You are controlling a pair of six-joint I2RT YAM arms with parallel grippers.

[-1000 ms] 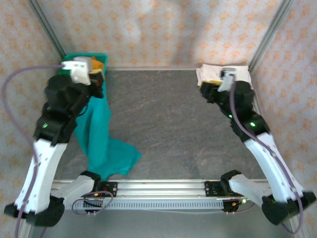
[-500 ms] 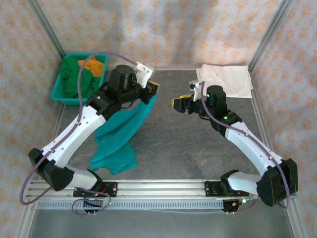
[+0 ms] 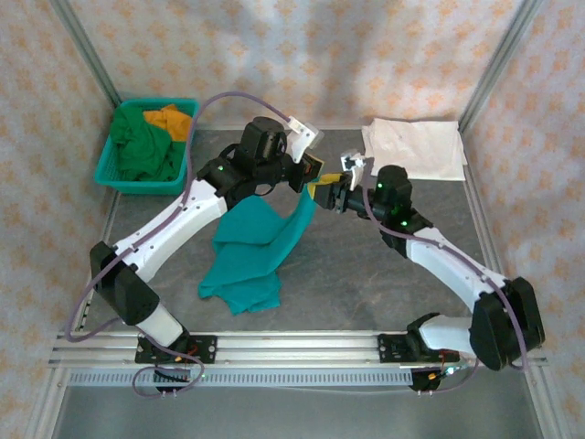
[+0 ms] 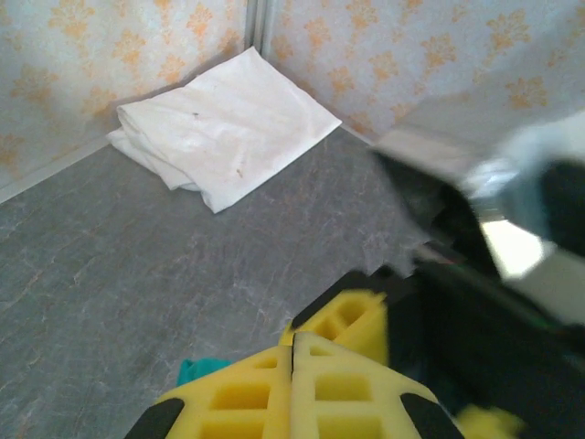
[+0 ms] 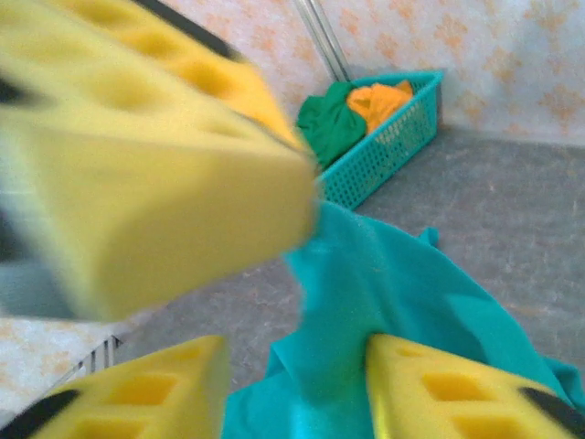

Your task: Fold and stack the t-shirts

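My left gripper [image 3: 309, 172] is shut on the top edge of the teal t-shirt [image 3: 251, 261], which hangs from it and trails onto the table at centre left. In the left wrist view its fingers [image 4: 292, 370] are pressed together, with a scrap of teal [image 4: 196, 370] showing beside them. My right gripper [image 3: 325, 194] faces the left one at close range. Its jaws [image 5: 297, 393] stand apart with the teal cloth [image 5: 411, 283] between them. A folded white t-shirt [image 3: 416, 146] lies in the far right corner. Dark green [image 3: 142, 151] and orange [image 3: 172, 119] shirts sit in the basket.
The teal plastic basket [image 3: 108, 169] stands in the far left corner against the wall. Patterned walls and metal posts close in the back and sides. A rail [image 3: 302, 347] runs along the near edge between the arm bases.
The left arm swung from the basket to the table's centre, dragging the teal t-shirt rightward. The right arm left the white t-shirt and came in to meet it, jaws narrowing.
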